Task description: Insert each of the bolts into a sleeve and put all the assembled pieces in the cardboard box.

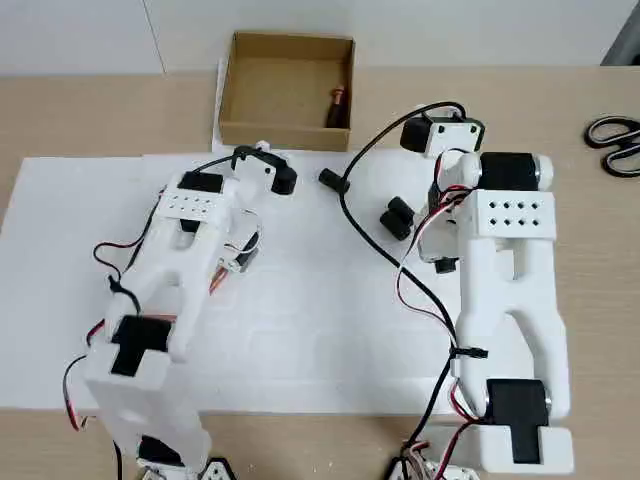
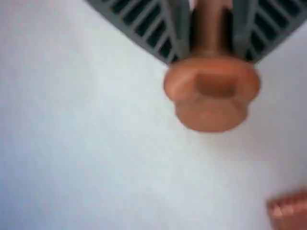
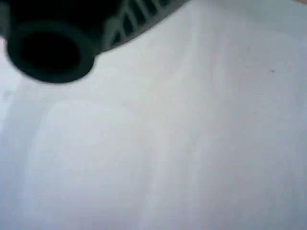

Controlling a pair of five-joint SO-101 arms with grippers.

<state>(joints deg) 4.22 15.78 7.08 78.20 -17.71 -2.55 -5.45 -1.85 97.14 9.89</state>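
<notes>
Left wrist view: left fingers (image 2: 144,24) are clamped on the shank of a copper bolt (image 2: 211,91), flanged head sticking out past the tips, over the white sheet (image 2: 72,143). A second bolt (image 2: 288,213) lies on the sheet near it. Right wrist view: right fingers (image 3: 136,14) are closed on a black sleeve (image 3: 48,52), open bore facing the camera, just above the sheet; only one finger is clearly visible, so the grip is judged from the sleeve sitting tight against it. High view: cardboard box (image 1: 285,136) sits at top centre of the frame on the worktop (image 1: 80,110), at the far edge of the sheet, with one assembled piece (image 1: 338,106) leaning inside against its right wall. Loose sleeves (image 1: 397,218) lie on the sheet at centre between the two arms, with one more (image 1: 332,180) just up-left of them and closer to the box. Scissors (image 1: 615,143) are at the right edge of the frame, off the sheet.
</notes>
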